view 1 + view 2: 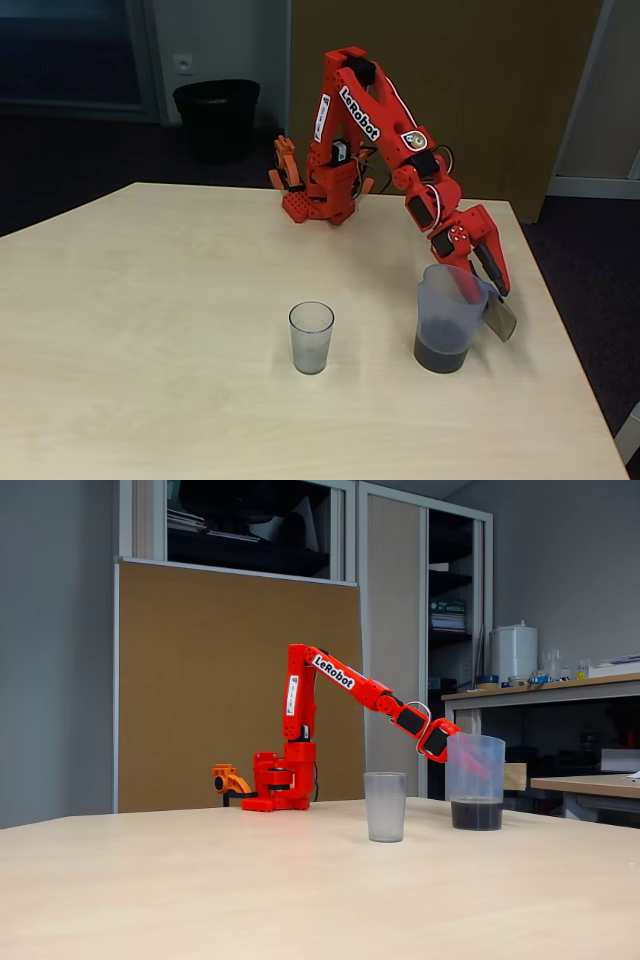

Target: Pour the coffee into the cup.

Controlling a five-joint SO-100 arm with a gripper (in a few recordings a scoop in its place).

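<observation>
One cup [311, 337], one jug [449, 318] with coffee [441, 353], one bin [216, 118].

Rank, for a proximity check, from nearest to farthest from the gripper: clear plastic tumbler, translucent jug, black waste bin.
In a fixed view, from the red gripper:
1. Translucent jug, at the fingers.
2. Clear plastic tumbler, left on the table.
3. Black waste bin, floor behind.

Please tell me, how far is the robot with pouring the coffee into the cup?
Early. Done: the gripper has reached the jug, at its flat grey handle; whether it is shut on the handle cannot be told. In hand: getting the grasp; the jug stands on the table with the coffee at its bottom. Left: lifting, tilting and pouring; the cup looks empty.
</observation>
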